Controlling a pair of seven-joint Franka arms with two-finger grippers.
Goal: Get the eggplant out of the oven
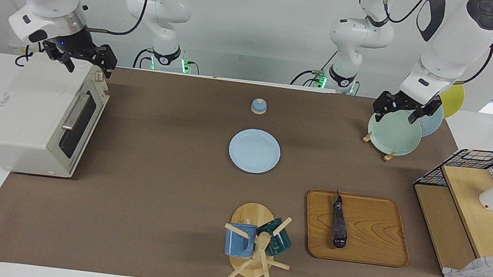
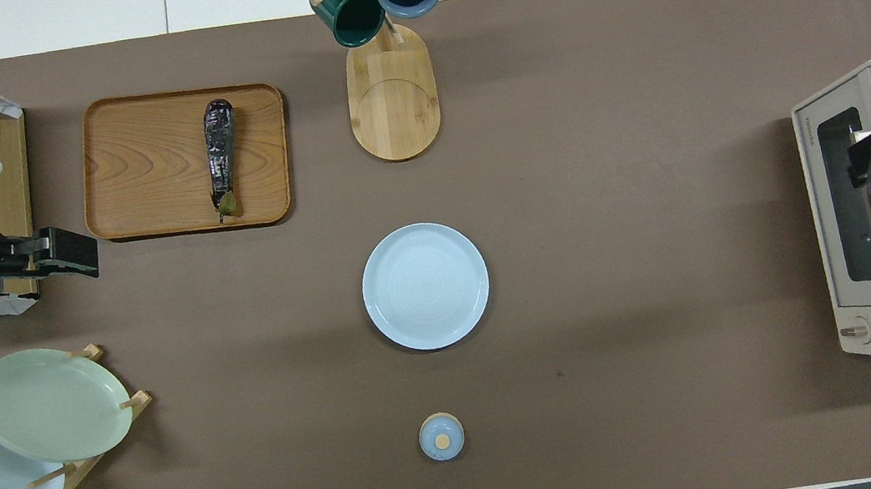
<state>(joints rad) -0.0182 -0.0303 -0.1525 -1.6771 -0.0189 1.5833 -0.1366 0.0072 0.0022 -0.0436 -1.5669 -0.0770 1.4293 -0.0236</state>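
Eggplant (image 1: 339,221): lay on the wooden tray (image 1: 378,211), toward the left arm's end of the worktop (image 1: 153,169); well apart from the oven (image 1: 37,117), door shut.
Left gripper (image 1: 402,111): raised between the plate rack (image 1: 393,130) and the wooden tray, fingers apart, empty.
Right gripper (image 1: 81,58): over the oven's top, fingers apart, empty.
Risk: a low left sweep could clip the racked plates.
Room: open worktop around the tray; eggplant clear of its rim.
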